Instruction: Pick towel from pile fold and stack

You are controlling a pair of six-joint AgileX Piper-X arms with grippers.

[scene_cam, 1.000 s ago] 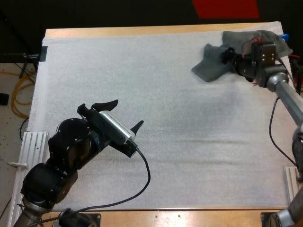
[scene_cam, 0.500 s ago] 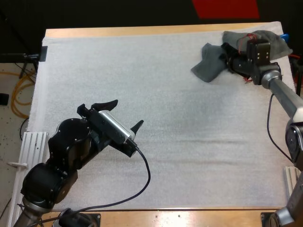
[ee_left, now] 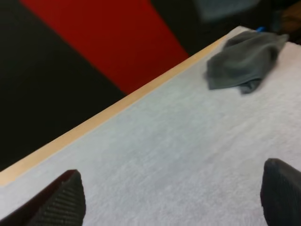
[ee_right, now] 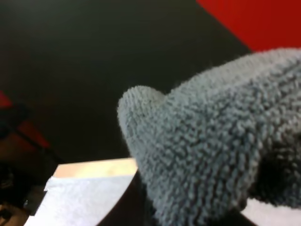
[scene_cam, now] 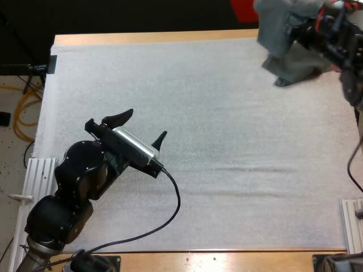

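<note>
The right pincer (scene_cam: 299, 31) is clamped on the lifted towel (scene_cam: 274, 25), dark grey-green, and holds it above the white mat (scene_cam: 215, 141). Just under this pincer the crumpled towel (scene_cam: 296, 63) lies on the mat, near the far edge of the tabletop (scene_cam: 170, 37). The left pincer (scene_cam: 139, 129) hovers well apart from both towels. Its fingers (scene_cam: 116, 118) are spread, with nothing between them.

Two dark grey-green terry towels, lifted towel (scene_cam: 273, 25) upper right, lying towel (scene_cam: 298, 63) just below, my two black pincers, left pincer (scene_cam: 146, 124), right pincer (scene_cam: 309, 31), one white cloth mat (scene_cam: 227, 141).
</note>
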